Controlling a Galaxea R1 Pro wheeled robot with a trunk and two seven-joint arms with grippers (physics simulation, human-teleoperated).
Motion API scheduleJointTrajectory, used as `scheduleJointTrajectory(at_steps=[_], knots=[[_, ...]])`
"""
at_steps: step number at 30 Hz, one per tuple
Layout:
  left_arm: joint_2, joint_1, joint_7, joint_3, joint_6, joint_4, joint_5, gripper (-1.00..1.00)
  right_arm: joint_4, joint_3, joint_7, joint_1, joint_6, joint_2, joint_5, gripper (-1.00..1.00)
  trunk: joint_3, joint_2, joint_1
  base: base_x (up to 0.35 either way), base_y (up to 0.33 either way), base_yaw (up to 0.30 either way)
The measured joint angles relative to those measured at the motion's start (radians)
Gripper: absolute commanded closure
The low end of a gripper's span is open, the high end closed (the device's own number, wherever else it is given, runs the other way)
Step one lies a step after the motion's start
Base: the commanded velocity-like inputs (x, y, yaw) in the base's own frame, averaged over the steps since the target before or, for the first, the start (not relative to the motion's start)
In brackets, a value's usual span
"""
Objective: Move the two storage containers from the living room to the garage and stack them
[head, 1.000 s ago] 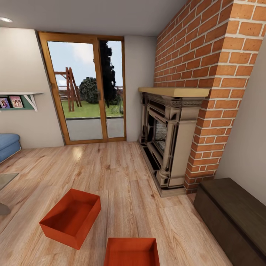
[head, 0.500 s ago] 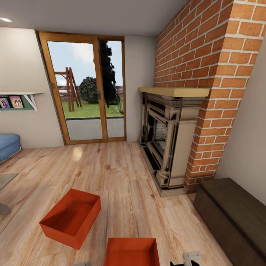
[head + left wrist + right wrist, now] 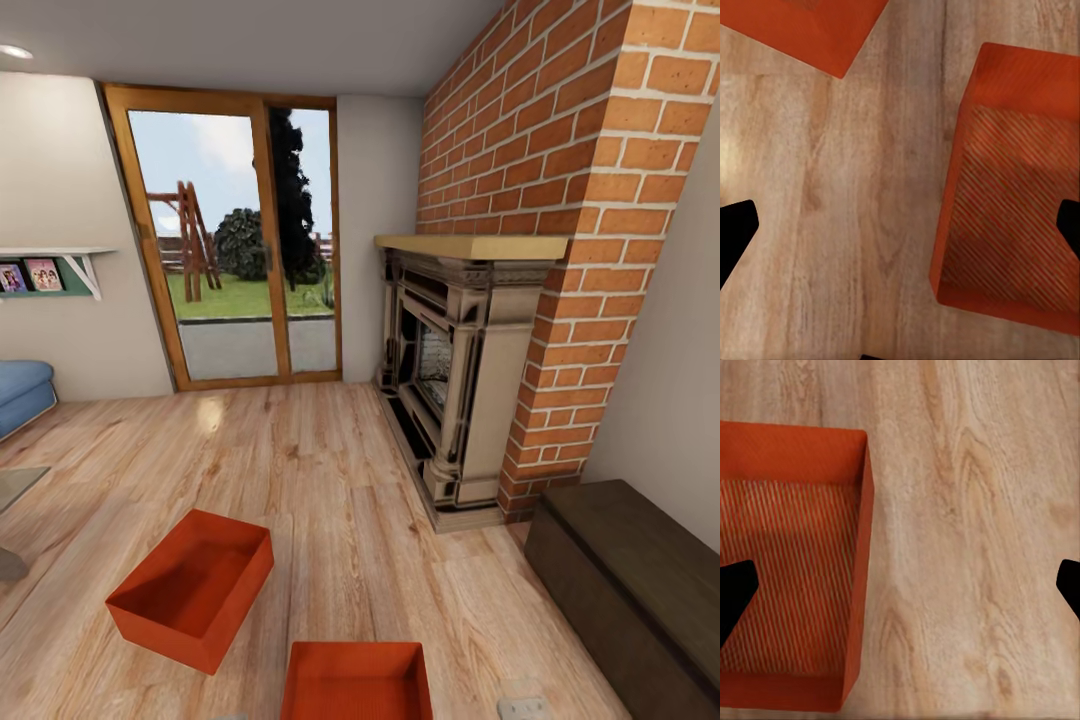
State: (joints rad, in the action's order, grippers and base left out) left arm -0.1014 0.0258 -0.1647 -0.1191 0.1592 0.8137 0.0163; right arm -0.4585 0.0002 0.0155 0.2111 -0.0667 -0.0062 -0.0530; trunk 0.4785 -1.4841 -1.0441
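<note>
Two orange boxes on the wood floor: one box to the left, the nearer box just beside it. Fireplace and dark chest on the right. Left pincer spread wide; right pincer wide too, both empty.

Just right of the near storage container I can see a pale grey, flat-faced piece of my right arm. It has rounded corners and a few tiny dark specks, too small to say whether they are screws. Through the wrist cameras, the left gripper has plain matte black fingers with blunt, angled tips and no markings. The right gripper has matching fingers, flat black and featureless.
</note>
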Motion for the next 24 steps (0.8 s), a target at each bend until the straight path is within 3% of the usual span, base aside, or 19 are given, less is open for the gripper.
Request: scheduleJointTrajectory(at_steps=[12, 24], knots=[[-0.002, 0.0, -0.009, 0.001, 0.001, 0.011, -0.001, -1.0, 0.019, 0.0, -0.002, 0.0, 0.0, -0.004, 0.0, -1.0, 0.038, -0.084, -0.046, 0.0, 0.0, 0.0], [0.003, 0.0, -0.011, 0.001, 0.003, 0.014, 0.001, -1.0, 0.019, 0.0, -0.002, 0.0, 0.001, -0.004, 0.0, -1.0, 0.092, -0.168, -0.092, 0.0, 0.0, 0.0]])
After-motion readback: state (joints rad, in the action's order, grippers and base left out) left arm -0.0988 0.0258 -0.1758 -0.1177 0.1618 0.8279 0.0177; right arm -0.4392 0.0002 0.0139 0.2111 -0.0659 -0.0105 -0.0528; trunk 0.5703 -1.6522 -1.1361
